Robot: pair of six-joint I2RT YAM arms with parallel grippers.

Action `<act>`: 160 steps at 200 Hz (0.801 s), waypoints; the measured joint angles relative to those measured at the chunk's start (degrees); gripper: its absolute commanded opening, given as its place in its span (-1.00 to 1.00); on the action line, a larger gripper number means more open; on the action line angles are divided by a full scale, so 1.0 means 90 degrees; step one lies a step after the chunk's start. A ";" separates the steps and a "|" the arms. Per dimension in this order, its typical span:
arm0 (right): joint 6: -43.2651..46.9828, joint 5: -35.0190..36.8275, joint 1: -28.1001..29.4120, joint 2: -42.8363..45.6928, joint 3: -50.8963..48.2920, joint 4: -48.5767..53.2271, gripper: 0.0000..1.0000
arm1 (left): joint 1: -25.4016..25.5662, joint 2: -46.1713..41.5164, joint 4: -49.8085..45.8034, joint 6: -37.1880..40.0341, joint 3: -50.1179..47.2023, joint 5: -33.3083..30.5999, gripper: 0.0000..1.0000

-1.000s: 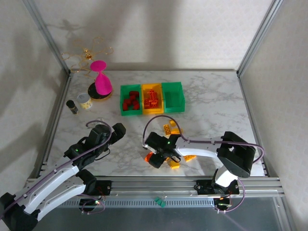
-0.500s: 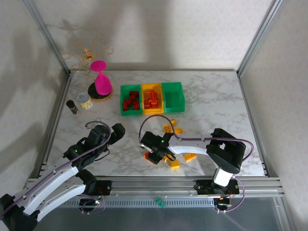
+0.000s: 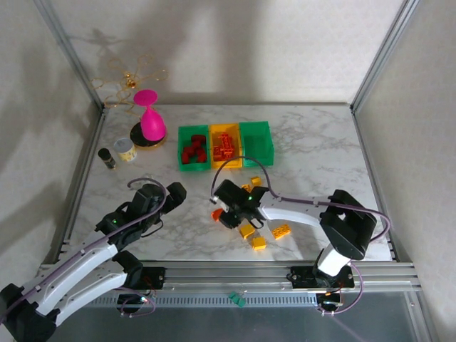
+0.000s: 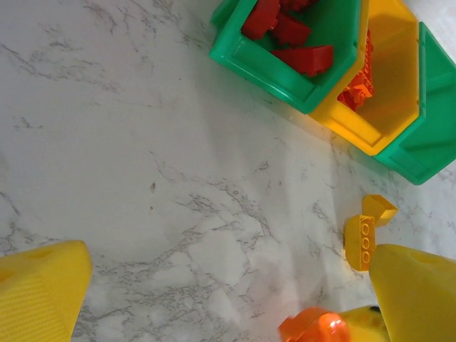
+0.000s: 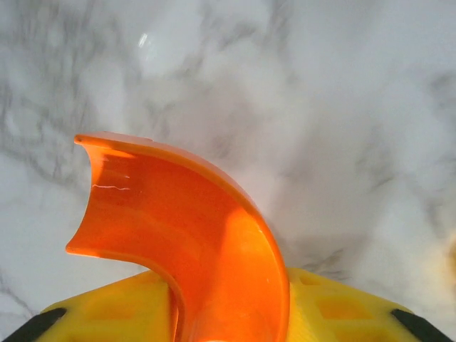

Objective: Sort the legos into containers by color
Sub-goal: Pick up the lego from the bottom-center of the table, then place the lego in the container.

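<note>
Orange arch lego (image 5: 187, 229) pinched btwn yellow fingers (image 5: 340, 308) of right claw (image 5: 228, 303); blurry marble tabletop (image 5: 320, 100) behind.

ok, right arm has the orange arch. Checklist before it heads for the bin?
1. Right claw shut on arch: ok.
2. Arch lifted clear of table: cannot tell.
3. Orange bin open, with room left: ok.
4. Left claw open and off to the side of the route: ok.
5. Yellow brick beside the right claw not snagged: ok.
</note>
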State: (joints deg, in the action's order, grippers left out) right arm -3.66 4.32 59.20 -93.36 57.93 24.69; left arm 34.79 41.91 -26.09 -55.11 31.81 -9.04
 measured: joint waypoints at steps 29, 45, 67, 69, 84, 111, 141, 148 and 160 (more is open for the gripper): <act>-0.0126 0.0058 -0.0658 -0.0029 0.0661 -0.0078 -0.24 | 0.0000 0.0374 0.0163 0.0126 0.0289 0.0002 0.99; -0.0238 0.0100 -0.1039 -0.0168 0.1059 -0.0223 -0.24 | 0.0000 0.0585 0.0355 0.0172 0.0427 0.0005 0.99; -0.0432 0.0257 -0.1484 -0.0716 0.1734 -0.0423 -0.25 | 0.0000 0.0901 0.0661 0.0253 0.0515 0.0002 0.99; -0.0459 0.0272 -0.1520 -0.0789 0.1800 -0.0447 -0.25 | 0.0000 0.0937 0.0685 0.0265 0.0517 0.0002 0.99; -0.0600 0.0403 -0.1729 -0.1292 0.2256 -0.0539 -0.25 | 0.0000 0.1180 0.0879 0.0291 0.0561 0.0005 0.99; -0.0789 0.0614 -0.2008 -0.2147 0.3043 -0.0646 -0.24 | 0.0000 0.1562 0.1183 0.0316 0.0668 0.0005 0.99; -0.0882 0.0855 -0.2217 -0.2739 0.3793 -0.0726 -0.12 | -0.0002 0.1841 0.1426 0.0381 0.0833 0.0007 0.99; -0.0891 0.0886 -0.2271 -0.2880 0.4034 -0.0721 -0.08 | -0.0002 0.1892 0.1469 0.0403 0.0879 0.0007 0.99; -0.0879 0.0906 -0.2358 -0.3089 0.4391 -0.0750 -0.04 | -0.0002 0.1953 0.1554 0.0442 0.0945 0.0010 0.99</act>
State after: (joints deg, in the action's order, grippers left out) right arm -11.57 12.47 37.98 -121.16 97.45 17.93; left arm 34.76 59.48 -12.10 -51.13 40.32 -8.95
